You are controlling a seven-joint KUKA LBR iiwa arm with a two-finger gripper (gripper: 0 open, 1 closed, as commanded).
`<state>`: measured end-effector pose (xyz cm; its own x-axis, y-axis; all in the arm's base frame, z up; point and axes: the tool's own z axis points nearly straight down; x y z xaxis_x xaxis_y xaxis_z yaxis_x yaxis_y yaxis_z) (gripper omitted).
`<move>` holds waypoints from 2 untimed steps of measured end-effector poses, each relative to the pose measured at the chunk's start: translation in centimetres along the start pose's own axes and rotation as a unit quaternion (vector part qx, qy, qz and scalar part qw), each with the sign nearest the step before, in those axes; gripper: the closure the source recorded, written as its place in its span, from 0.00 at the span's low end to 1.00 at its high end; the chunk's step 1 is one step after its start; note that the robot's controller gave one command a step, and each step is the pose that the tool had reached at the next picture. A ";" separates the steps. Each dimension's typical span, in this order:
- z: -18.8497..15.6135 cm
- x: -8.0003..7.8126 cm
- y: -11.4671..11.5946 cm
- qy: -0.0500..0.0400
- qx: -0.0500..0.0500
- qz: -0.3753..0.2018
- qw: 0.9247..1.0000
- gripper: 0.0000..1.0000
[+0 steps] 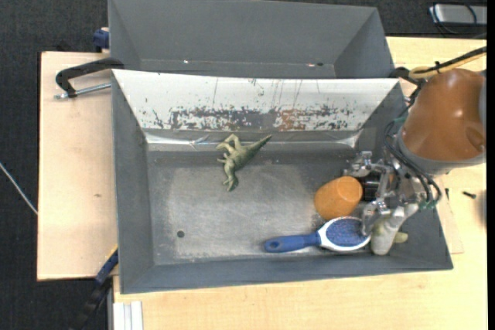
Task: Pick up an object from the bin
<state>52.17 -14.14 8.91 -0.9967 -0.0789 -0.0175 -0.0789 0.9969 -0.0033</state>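
A grey metal bin [201, 224] is seen from above, its floor mostly bare, scuffed metal. Closest to the viewer, just behind the front wall and right of centre, lies a blue plastic hairbrush [317, 240]. It lies flat, with its slim handle pointing left and its oval, white-rimmed head of blue bristles pointing right.

At the head's right end, in the bin's front right corner, is the robot's gripper [384, 226], a cluster of metal and black parts reaching down to the floor. It is just beside the hairbrush head and may be touching it; the view is too cluttered there to be sure. Whether the gripper is open or closed cannot be told, and nothing can be made out in its grasp.

Just behind the hairbrush head, at the gripper's left, sits an orange rounded object [338, 198], possibly a ball or a small cup on its side. It is close to both the head and the gripper.

Above and behind the gripper, over the bin's right wall, is the arm's orange dome-shaped cover [445, 116], with cables beside it.

Farther back, well apart from the rest, a green toy dinosaur [236, 154] lies left of centre, at the foot of the scratched far wall.
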 end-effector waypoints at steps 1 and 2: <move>0.0 0.1 -0.3 0.001 0.002 0.000 1.000 1.00; 0.0 -0.3 -0.3 -0.008 0.004 0.001 1.000 0.00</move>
<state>52.47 -14.38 8.91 -0.9964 -0.0772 -0.0338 -0.0769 0.9970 -0.0103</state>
